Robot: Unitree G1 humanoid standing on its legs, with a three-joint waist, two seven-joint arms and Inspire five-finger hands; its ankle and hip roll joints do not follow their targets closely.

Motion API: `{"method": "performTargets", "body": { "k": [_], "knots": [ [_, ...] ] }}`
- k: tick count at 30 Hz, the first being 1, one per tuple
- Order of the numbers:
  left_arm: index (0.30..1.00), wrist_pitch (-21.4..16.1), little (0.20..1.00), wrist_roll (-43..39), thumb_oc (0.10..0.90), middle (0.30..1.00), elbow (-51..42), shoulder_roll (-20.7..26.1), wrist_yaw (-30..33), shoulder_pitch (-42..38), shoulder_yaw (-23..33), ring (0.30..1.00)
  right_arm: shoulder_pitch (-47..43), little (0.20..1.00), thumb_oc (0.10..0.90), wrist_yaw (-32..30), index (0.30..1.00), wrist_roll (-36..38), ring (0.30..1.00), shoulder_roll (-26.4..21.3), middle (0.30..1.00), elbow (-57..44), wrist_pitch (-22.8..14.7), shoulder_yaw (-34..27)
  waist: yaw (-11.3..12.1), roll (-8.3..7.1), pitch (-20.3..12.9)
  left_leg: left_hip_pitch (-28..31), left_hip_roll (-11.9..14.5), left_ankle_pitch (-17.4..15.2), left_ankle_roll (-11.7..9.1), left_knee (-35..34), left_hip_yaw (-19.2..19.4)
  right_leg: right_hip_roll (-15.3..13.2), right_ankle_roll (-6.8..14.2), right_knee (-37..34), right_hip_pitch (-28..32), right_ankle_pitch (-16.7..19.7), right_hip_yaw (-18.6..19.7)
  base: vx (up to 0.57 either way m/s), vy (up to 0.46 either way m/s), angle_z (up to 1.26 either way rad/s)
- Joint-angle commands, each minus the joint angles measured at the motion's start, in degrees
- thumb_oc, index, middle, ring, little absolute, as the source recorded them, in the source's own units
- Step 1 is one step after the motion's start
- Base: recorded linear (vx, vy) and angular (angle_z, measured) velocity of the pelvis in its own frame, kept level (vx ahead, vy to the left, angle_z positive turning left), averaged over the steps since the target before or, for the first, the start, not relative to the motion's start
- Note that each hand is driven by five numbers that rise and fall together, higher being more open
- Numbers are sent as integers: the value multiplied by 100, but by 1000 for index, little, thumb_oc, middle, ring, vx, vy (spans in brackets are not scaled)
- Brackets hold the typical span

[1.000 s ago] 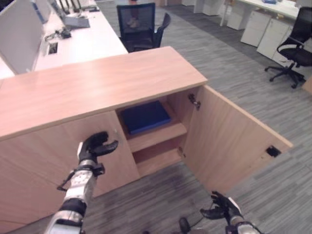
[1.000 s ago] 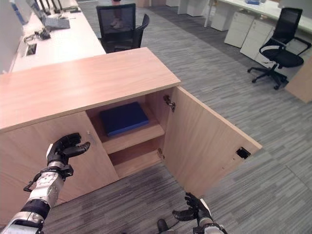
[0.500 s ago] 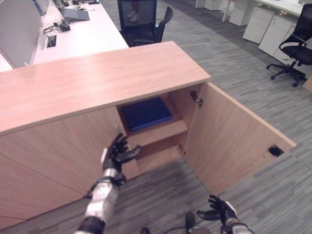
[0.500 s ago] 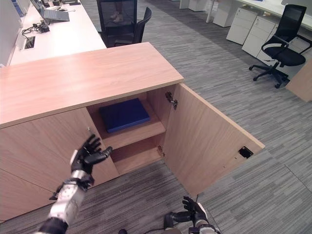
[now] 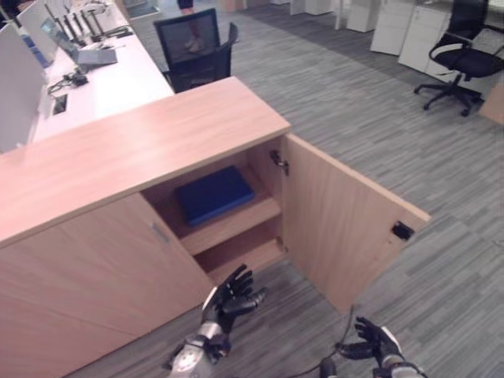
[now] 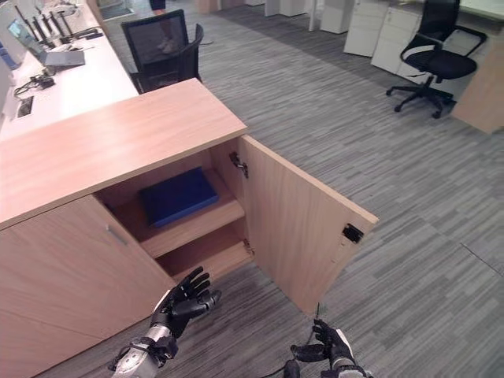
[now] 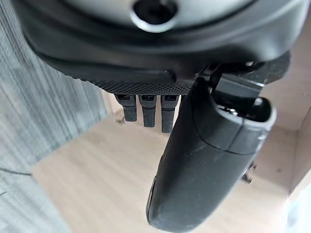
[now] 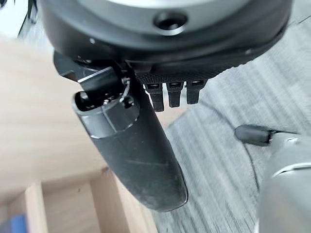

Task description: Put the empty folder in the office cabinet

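A dark blue folder (image 5: 214, 194) lies flat on the upper shelf of the wooden office cabinet (image 5: 134, 150), whose right door (image 5: 346, 220) stands wide open. My left hand (image 5: 230, 298) hangs low in front of the lower shelf, apart from the cabinet, fingers spread and holding nothing. In the left wrist view its thumb (image 7: 209, 160) points at bare light wood. My right hand (image 5: 374, 346) is well above the floor near the open door's outer edge, fingers relaxed and holding nothing.
The cabinet's left door (image 5: 102, 276) is shut. Behind the cabinet stand a white desk (image 5: 94, 79) with a laptop and a black office chair (image 5: 193, 47). Another black chair (image 5: 465, 59) and white drawer units are at the far right. Grey carpet (image 5: 378, 118) surrounds the cabinet.
My left hand has moved from in front of the shut left door to before the open compartment. The camera has shifted. The folder stays on the shelf.
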Motion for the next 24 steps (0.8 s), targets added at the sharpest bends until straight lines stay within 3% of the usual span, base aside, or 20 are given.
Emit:
{"method": "performTargets", "body": {
  "k": [1,2,3,6,13,24],
  "knots": [
    [900,-385,900,-106,800,900,-364,191,-107,-571,203,900,-491,900,800,-250,900,290,900,69,900,-68,-289,-277,-25,-342,138,-102,-333,-322,-49,676,-350,-146,30,202,397,-995,206,-55,-69,-13],
    [900,-386,900,-106,800,900,-361,188,-106,-578,201,900,-499,900,800,-250,900,292,900,66,900,-61,-293,-280,-26,-339,146,-102,-333,-332,-48,688,-354,-147,31,207,401,-1002,204,-53,-101,-15],
    [900,-390,900,-165,800,900,-363,137,-105,-569,178,900,-560,900,800,-353,900,389,900,-40,900,70,-294,-466,-8,-345,142,-147,-480,-464,-2,586,-680,-116,0,263,387,-1027,273,-10,-48,-38],
    [900,-363,900,-204,800,900,-326,188,-166,-488,160,900,-811,900,800,-476,900,817,900,-179,900,421,-341,-827,-34,-334,40,-34,-580,-498,20,358,-813,-101,1,283,372,-1002,340,48,-36,-38],
    [900,-283,900,-256,800,900,-320,398,-286,-241,201,900,-1672,900,800,-798,900,1066,900,-948,900,236,-552,-1267,41,-321,-96,234,-604,-526,78,213,-739,-70,-14,244,485,-1014,437,56,-16,-14],
    [900,-168,900,-253,800,900,-141,486,-484,-133,-44,900,-2860,900,800,-1143,900,1107,900,-1678,900,-30,-796,-1330,262,-347,-188,358,-650,-513,130,-5,-783,-78,41,135,675,-1005,274,24,-3,1]
  ]
}}
